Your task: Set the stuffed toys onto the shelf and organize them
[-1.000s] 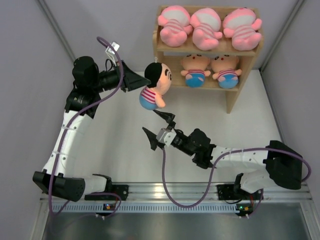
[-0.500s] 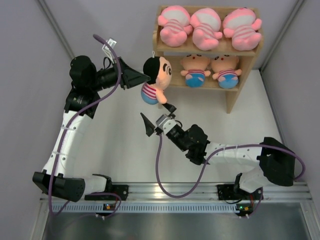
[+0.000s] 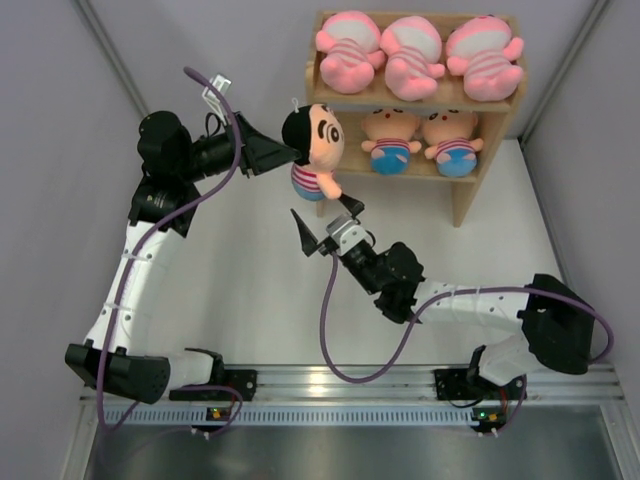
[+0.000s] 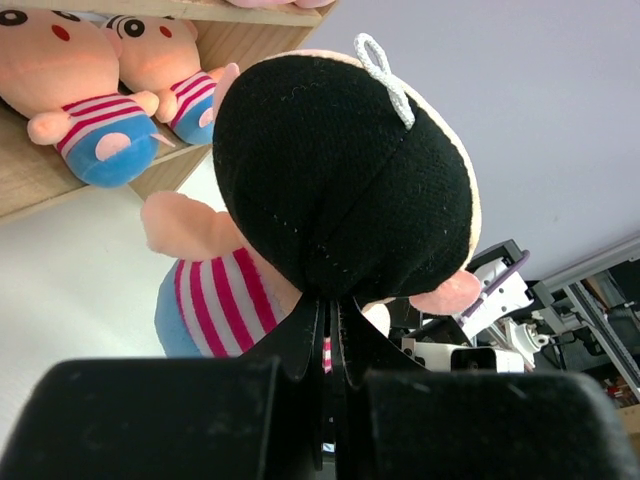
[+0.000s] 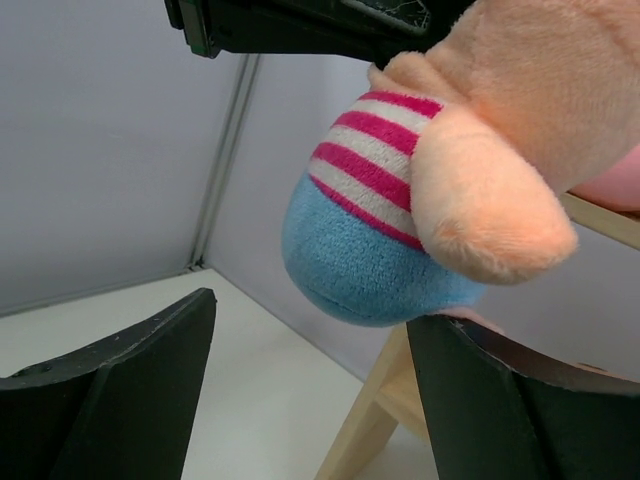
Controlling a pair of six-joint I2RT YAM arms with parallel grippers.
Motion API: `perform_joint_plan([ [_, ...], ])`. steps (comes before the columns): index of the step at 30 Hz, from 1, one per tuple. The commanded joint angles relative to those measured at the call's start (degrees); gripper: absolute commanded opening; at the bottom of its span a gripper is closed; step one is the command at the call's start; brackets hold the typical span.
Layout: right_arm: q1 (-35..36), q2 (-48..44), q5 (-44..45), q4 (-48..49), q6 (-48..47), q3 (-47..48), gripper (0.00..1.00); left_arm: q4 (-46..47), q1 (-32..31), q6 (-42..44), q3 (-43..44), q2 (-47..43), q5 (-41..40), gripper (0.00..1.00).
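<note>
Work surface: white table [image 3: 250, 300], enclosed on three sides by pale grey wall panels [image 3: 45, 220]. An aluminium rail [image 3: 350, 378] runs along the near edge. Below the rail lies a dark strip [image 3: 350, 450], apparently brushed metal.

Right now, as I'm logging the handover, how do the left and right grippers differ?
The left gripper is shut, pinching the back of the held doll's head; the right gripper is open and grips nothing. The left gripper meets the doll from the side, the right gripper from below, its jaws spread under the body. Both are black and at the same doll.
</note>
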Motion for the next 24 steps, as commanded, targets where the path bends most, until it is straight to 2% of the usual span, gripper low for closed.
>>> perform_joint_plan([
  [1, -0.7, -3.4, 0.5, 6.8, 0.0, 2.8, 0.78, 0.3, -0.1, -0.8, -0.9, -1.2, 2.9, 0.00],
  [4, -1.2, -3.3, 3.1, 5.1, -1.0, 3.3, 0.80, 0.3, -0.1, -0.9, -0.8, -1.5, 3.2, 0.00],
  [15, -4.9, -4.8, 0.3, 1.5, 1.2, 0.6, 0.83, 0.3, -0.1, -1.1, 1.1, -1.0, 3.9, 0.00],
  [17, -5.0, -5.2, -1.4, 1.1, 1.0, 0.4, 0.83, 0.3, -0.1, -0.9, 1.0, -0.9, 3.8, 0.00],
  [20, -4.9, -5.9, -8.8, 1.0, 2.1, 0.1, 0.82, 0.3, -0.1, -0.9, 0.7, -0.7, 3.5, 0.00],
  [24, -3.5, -5.8, -12.7, 1.5, -1.6, -0.1, 0.72, 0.3, -0.1, -0.6, 0.0, -0.8, 3.2, 0.00],
])
